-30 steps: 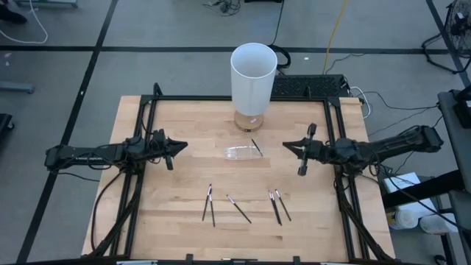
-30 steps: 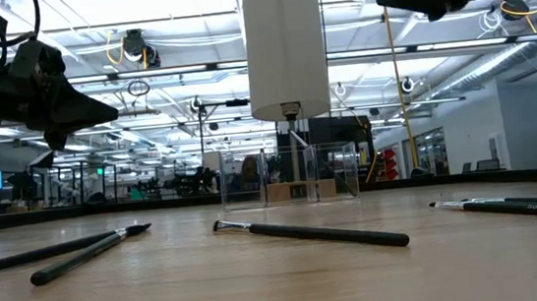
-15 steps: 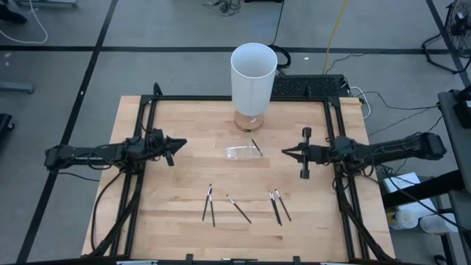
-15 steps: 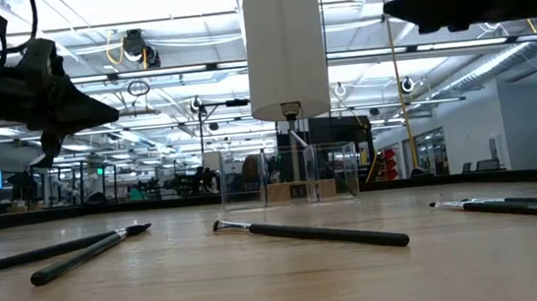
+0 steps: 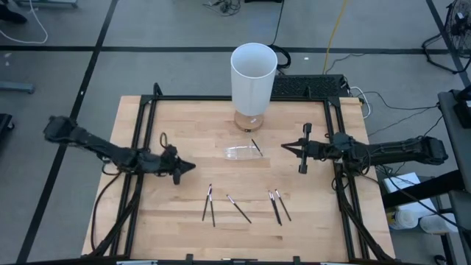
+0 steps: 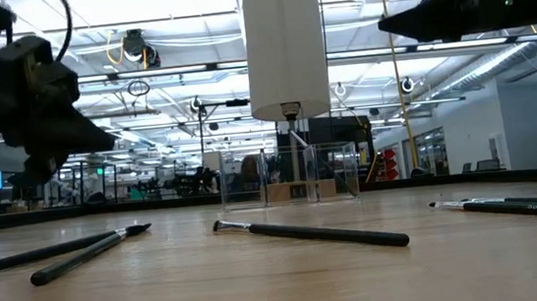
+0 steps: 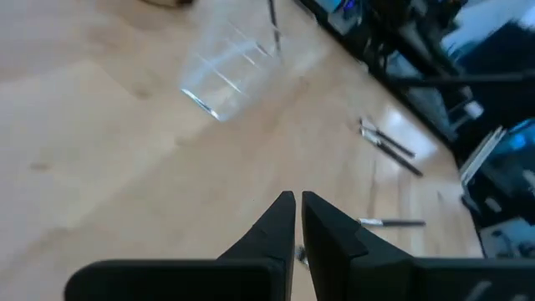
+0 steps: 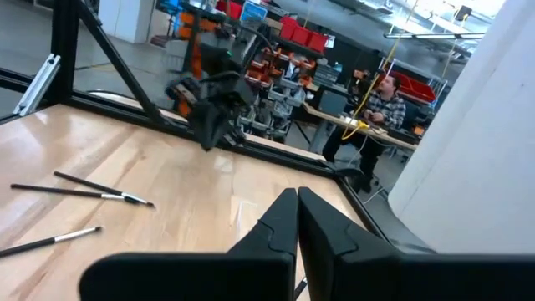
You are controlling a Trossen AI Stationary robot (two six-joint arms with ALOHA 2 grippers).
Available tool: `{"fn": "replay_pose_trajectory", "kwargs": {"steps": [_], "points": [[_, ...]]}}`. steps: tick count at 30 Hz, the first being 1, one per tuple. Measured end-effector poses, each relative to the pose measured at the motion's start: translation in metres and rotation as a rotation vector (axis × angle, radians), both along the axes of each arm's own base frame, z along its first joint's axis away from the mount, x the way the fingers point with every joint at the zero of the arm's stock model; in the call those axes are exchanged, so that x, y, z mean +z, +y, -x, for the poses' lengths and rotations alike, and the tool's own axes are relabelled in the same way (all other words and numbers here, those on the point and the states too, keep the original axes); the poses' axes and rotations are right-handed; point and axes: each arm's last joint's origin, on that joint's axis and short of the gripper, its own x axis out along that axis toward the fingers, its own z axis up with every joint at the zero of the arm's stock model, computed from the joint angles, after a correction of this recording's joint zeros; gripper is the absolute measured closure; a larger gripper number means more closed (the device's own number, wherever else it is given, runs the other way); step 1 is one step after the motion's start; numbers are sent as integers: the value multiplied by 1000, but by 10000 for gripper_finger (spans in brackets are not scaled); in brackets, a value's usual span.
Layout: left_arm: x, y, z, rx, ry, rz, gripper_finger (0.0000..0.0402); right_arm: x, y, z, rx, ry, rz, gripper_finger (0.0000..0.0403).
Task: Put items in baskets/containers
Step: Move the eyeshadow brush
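- The left arm reaches in from the left edge of the tabletop (image 5: 184, 125) and slants toward the middle, its wrist angled down.
- The left gripper (image 5: 190, 167) hangs above the wood with nothing in it, its fingers (image 7: 280, 221) pressed nearly together.
- The right arm stretches in level from the right side.
- The right gripper (image 5: 287, 149) points toward the centre, raised off the surface, fingers (image 8: 284, 219) closed and holding nothing.
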Motion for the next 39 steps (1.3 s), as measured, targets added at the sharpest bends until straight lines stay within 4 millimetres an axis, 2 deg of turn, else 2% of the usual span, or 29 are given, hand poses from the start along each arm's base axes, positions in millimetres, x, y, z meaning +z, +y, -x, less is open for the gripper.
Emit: {"fn": "replay_pose_trajectory", "kwargs": {"steps": [8, 12, 16, 21, 28, 31, 34, 39], "points": [[44, -56, -70, -78, 245, -16, 371, 3, 0, 0, -5, -27, 26, 403], [61, -76, -100, -85, 401, 65, 371, 2, 0, 1, -1, -18, 0, 403], [73, -90, -123, -54, 481, 170, 371, -1, 0, 1, -1, 15, -3, 403], [70, -115, -153, -70, 536, 289, 371, -3, 0, 2, -1, 34, -5, 403], [34, -152, -177, 21, 795, 359, 371, 0, 0, 2, 1, 13, 8, 403], [29, -157, -184, 71, 855, 347, 371, -1, 0, 2, 1, 21, 26, 403], [28, -159, -190, 37, 859, 305, 371, -1, 0, 2, 1, 21, 28, 403], [25, -160, -188, 13, 888, 273, 371, 1, 0, 3, 0, 10, 53, 403]]}}
